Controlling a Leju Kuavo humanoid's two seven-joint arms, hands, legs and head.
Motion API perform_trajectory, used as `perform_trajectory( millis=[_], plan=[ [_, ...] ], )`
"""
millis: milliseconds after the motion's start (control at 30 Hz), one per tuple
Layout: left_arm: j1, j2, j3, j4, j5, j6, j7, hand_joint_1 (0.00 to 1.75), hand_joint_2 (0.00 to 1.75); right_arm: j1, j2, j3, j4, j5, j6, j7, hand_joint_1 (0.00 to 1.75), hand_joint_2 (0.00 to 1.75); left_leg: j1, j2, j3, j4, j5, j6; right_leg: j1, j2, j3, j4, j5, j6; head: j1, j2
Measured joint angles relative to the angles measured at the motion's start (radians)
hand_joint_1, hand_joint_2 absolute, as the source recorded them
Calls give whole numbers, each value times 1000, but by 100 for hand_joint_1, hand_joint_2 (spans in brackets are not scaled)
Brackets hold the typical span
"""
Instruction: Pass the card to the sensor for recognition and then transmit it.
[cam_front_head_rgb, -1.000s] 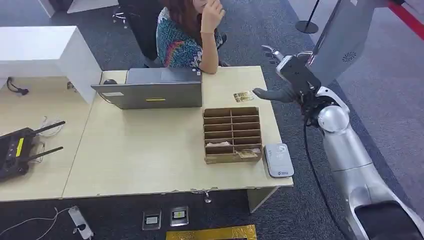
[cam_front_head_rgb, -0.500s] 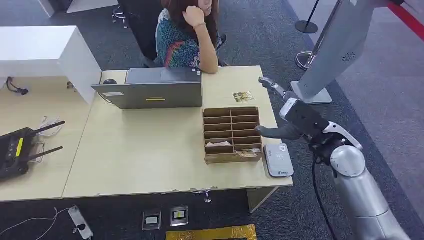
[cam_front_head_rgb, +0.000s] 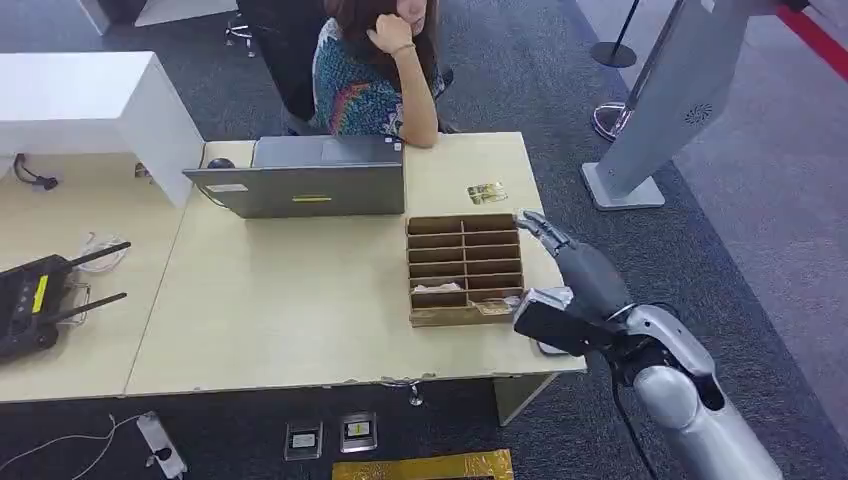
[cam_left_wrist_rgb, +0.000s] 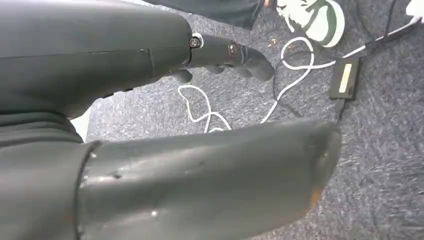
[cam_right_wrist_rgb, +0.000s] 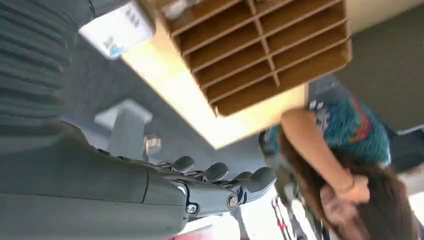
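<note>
Golden card (cam_front_head_rgb: 486, 192) lies flat near the desk's (cam_front_head_rgb: 300, 300) far right edge, beyond the brown organiser (cam_front_head_rgb: 464, 268). Right hand (cam_front_head_rgb: 565, 262), fingers spread and empty, hovers over the near-right corner above the white sensor (cam_right_wrist_rgb: 116, 30). Left hand (cam_left_wrist_rgb: 165, 55) hangs empty, fingers apart.

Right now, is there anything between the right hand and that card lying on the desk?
Nothing visible. The right hand hangs beside the wooden organizer at the desk's right edge; the card lies past the organizer on bare desktop.
</note>
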Motion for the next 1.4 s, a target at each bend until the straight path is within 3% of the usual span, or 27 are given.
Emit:
perform_trajectory(
  millis=[233,433,600,1000,1400],
  plan=[
    [-17,-5,0,0,11,12,0,0,0,42,-3,50,-2,127,-113,-10,0,175,0,0,0,0,0,0,0,1,0,0,0,0,0,0],
    [-16,-9,0,0,22,24,0,0,0,66,-10,95,19,307,-277,15,0,175,0,0,0,0,0,0,0,1,0,0,0,0,0,0],
    [-17,-13,0,0,22,24,0,0,0,73,-5,140,87,346,-345,38,0,175,0,0,0,0,0,0,0,1,0,0,0,0,0,0],
    [-18,-19,0,0,23,23,0,0,0,48,19,203,226,324,-347,86,0,175,0,0,0,0,0,0,0,1,0,0,0,0,0,0],
    [-16,-20,0,0,23,24,0,0,0,5,40,198,300,296,-344,102,0,175,0,0,0,0,0,0,0,0,0,0,0,0,0,0]
  ],
)
